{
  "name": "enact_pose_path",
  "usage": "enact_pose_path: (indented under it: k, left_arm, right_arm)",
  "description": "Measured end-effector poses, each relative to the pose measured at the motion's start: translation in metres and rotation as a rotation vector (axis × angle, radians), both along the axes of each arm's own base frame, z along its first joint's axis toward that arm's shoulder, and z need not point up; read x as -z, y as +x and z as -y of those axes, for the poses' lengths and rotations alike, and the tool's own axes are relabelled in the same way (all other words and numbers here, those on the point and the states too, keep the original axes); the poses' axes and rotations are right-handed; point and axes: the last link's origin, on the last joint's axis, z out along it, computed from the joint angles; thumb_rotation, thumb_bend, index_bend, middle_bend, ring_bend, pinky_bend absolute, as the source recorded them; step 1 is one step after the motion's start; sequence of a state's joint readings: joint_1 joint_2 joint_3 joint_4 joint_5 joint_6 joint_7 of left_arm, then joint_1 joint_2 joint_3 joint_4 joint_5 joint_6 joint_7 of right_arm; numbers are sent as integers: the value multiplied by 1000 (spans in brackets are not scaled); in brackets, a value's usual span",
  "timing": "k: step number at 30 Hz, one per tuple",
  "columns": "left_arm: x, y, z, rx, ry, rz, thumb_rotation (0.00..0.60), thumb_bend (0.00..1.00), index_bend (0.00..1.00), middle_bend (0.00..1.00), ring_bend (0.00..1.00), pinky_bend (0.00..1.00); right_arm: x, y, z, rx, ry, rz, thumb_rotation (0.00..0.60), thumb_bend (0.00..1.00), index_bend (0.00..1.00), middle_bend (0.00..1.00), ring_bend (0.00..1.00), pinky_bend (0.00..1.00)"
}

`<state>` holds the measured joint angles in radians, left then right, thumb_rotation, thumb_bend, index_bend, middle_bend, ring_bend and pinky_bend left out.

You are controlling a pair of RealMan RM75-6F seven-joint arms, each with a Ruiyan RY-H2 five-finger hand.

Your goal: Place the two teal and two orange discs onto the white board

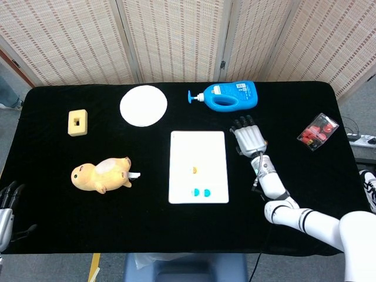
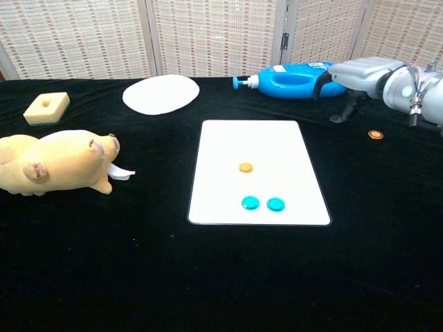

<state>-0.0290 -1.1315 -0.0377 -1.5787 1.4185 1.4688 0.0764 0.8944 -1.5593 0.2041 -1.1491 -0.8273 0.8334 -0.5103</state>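
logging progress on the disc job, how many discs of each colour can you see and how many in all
teal discs: 2, one beside the other on the white board
orange discs: 2, one on the board, one on the black table
total: 4

Right hand [image 1: 248, 136] shows a silver-grey metallic back with black fingers on a grey wrist, a thin dark cable alongside. Behind it, a glossy white forearm [image 1: 305, 222] with black ring seams. Left hand [image 1: 7, 202], at the frame edge, looks dark and grey.
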Motion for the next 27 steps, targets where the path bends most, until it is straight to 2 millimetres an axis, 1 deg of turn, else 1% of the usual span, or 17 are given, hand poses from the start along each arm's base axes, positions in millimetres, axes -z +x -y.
enact_pose_path:
  k: [5, 9, 12, 18, 27]
  left_arm:
    - [0, 4, -1, 8, -2, -5, 600, 100, 0, 0, 0, 0]
    - [-1, 5, -1, 7, -3, -8, 600, 100, 0, 0, 0, 0]
    - [-1, 5, 0, 2, -5, -8, 600, 100, 0, 0, 0, 0]
    - [0, 4, 0, -3, -10, -7, 600, 100, 0, 0, 0, 0]
    - [1, 4, -1, -6, -14, -6, 600, 100, 0, 0, 0, 0]
  right_arm:
    - [-9, -27, 8, 74, -32, -29, 600, 410, 313, 159, 62, 0]
    - [-10, -45, 12, 125, -44, -55, 600, 411, 317, 159, 63, 0]
    - [-8, -55, 15, 155, -48, -73, 600, 411, 321, 159, 64, 0]
    - [-4, -69, 18, 202, -43, -110, 600, 411, 361, 159, 64, 0]
    - [-1, -81, 19, 240, -48, -124, 600, 411, 399, 164, 66, 0]
